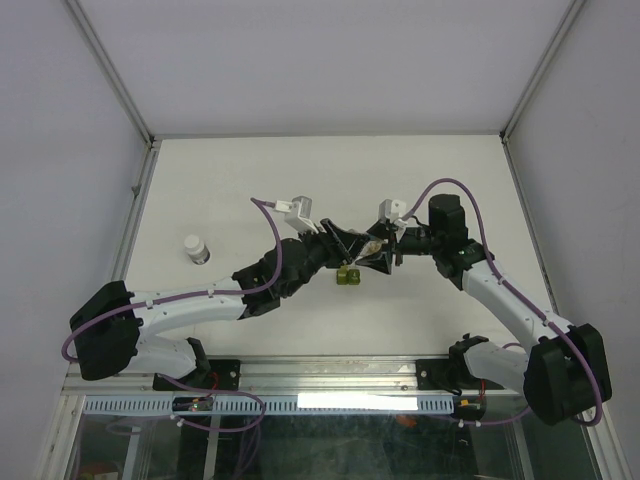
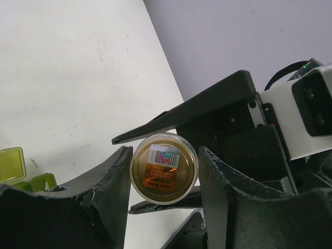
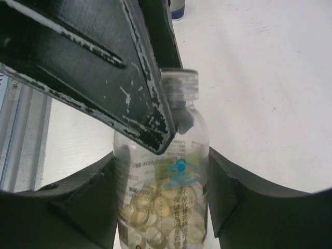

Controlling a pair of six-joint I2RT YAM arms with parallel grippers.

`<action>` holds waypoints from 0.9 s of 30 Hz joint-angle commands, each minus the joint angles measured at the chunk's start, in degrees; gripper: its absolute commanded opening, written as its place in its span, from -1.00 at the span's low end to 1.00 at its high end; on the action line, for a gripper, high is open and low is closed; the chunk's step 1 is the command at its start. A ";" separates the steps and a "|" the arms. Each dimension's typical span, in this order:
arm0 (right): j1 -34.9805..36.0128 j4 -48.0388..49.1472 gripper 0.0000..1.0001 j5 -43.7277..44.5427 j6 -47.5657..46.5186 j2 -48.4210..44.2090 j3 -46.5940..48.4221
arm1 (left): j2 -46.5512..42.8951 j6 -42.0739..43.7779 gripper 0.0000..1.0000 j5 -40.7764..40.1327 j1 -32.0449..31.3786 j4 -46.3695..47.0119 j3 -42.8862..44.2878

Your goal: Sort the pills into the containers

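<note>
The pills (image 3: 161,207) sit as a pale tan heap in the lower part of a small clear bottle (image 3: 162,171). The bottle is held in the air between both arms, above the middle of the surface (image 1: 250,180). The right claw (image 3: 162,155) is opening around the bottle's body, fingers at both sides. The left claw (image 2: 164,151) closes on the neck end, its fingers tight against the round end. The green box (image 1: 348,277) lies on the surface just below them. A white-capped vial (image 1: 197,248) stands well apart to the left.
</note>
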 commanded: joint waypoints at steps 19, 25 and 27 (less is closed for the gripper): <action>0.38 3.19 0.27 -0.68 1.42 -0.93 2.79 | -1.27 -0.17 -1.00 1.17 -0.67 1.55 1.25; 0.37 2.76 0.37 -0.13 1.17 -0.66 2.91 | -1.99 -0.43 -1.00 1.08 -0.65 2.00 0.70; 0.53 2.67 0.36 -0.12 1.20 -0.57 2.93 | -2.05 -0.51 -1.00 1.11 -0.71 2.08 0.64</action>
